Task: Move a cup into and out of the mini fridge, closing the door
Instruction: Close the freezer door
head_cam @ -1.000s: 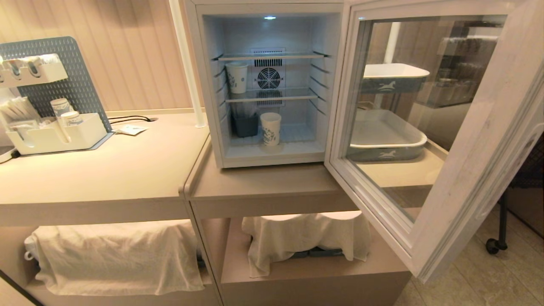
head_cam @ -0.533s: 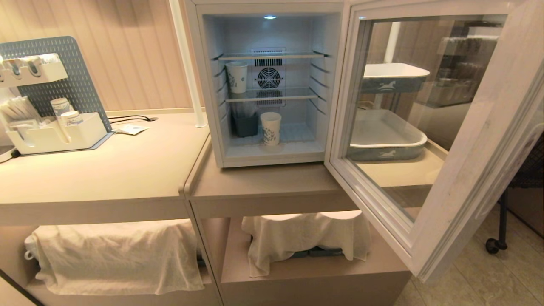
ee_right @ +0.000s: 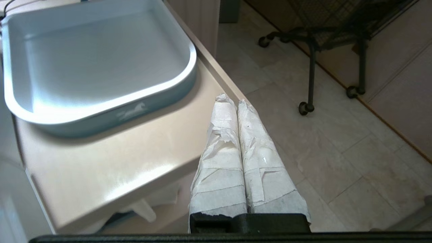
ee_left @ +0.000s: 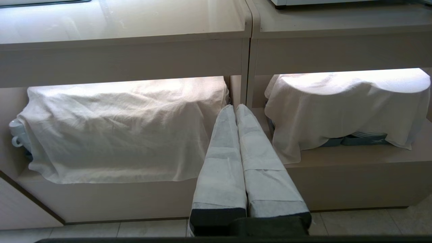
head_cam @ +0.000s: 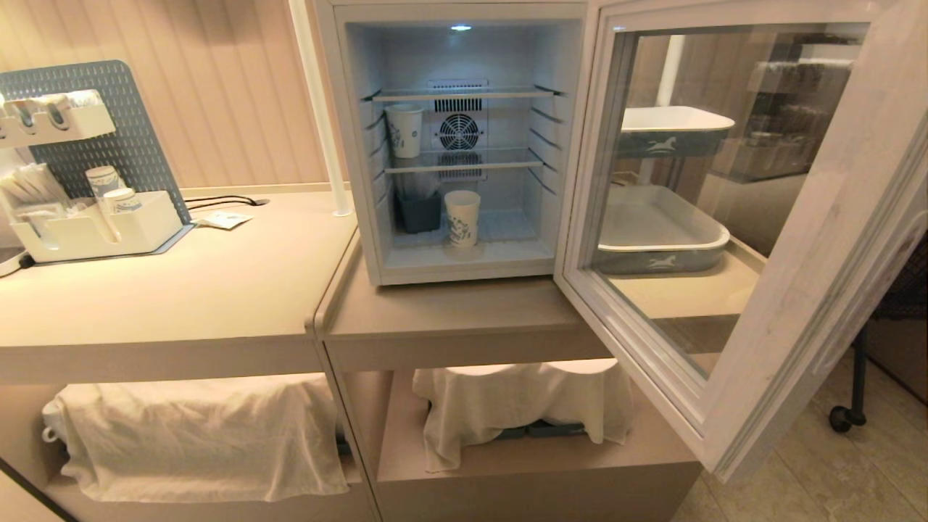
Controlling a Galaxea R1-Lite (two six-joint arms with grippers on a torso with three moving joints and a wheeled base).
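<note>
Fridge [head_cam: 362,181]: on the desk [head_cam: 449,312], door [head_cam: 790,290] swung wide.
Cup [head_cam: 462,218]: on the fridge floor, untouched.
Left gripper [ee_left: 235,109]: jaws together, empty.
Right gripper [ee_right: 233,101]: jaws together, empty, near the tray [ee_right: 189,67].
Progress: cup in; removal and door closing remain.

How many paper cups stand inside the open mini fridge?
2. A white paper cup with sparse teal print stands at the left of the middle wire shelf; a white paper cup with blue pattern stands on the fridge floor, beside a dark bin, which may hide more.
</note>
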